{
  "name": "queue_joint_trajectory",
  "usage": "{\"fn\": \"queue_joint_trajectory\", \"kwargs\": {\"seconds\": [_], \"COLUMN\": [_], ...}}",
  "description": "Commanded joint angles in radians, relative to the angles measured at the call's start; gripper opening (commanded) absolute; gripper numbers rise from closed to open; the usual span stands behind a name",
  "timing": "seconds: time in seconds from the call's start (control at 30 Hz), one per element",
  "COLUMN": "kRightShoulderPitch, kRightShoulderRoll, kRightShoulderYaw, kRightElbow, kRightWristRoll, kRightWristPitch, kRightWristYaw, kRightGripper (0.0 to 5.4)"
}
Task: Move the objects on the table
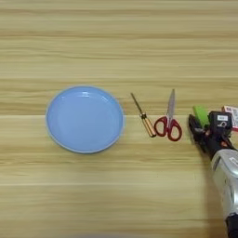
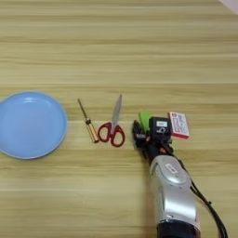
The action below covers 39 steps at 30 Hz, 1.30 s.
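On the light wood table [image 1: 116,42] a round light-blue plate [image 1: 84,119] lies at the left. To its right is a small orange-handled screwdriver [image 1: 144,119], shaft pointing away from me. Red-handled scissors [image 1: 169,122] lie shut beside it, blades pointing away. Further right a bright-green block [image 2: 144,117] rests on the table. My right gripper [image 2: 148,126] is closing on the block, with one black finger [image 2: 136,131] on its left and the other on its right. The block's near end is hidden behind the gripper.
A small red-and-white box [image 2: 179,124] lies just right of the gripper. My silver forearm [image 2: 173,195] comes up from the bottom right, with a black cable [image 2: 209,209] trailing beside it.
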Motion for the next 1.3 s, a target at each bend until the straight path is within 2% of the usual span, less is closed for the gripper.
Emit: {"fn": "queue_joint_trajectory", "kwargs": {"seconds": [0.03, 0.23, 0.87, 1.07, 1.3], "kRightShoulderPitch": [0.003, 0.004, 0.002, -0.008, -0.028], "kRightShoulderRoll": [-0.024, -0.024, -0.022, 0.003, 0.046], "kRightShoulderYaw": [-0.002, -0.003, -0.003, 0.036, 0.137], "kRightElbow": [-0.003, -0.004, -0.032, -0.174, -0.348], "kRightWristRoll": [-0.007, -0.007, -0.004, -0.003, -0.028], "kRightWristPitch": [0.026, 0.024, 0.026, 0.061, 0.124], "kRightWristYaw": [-0.009, -0.01, -0.012, -0.016, -0.021], "kRightGripper": [1.86, 1.4, 1.39, 1.39, 1.39]}}
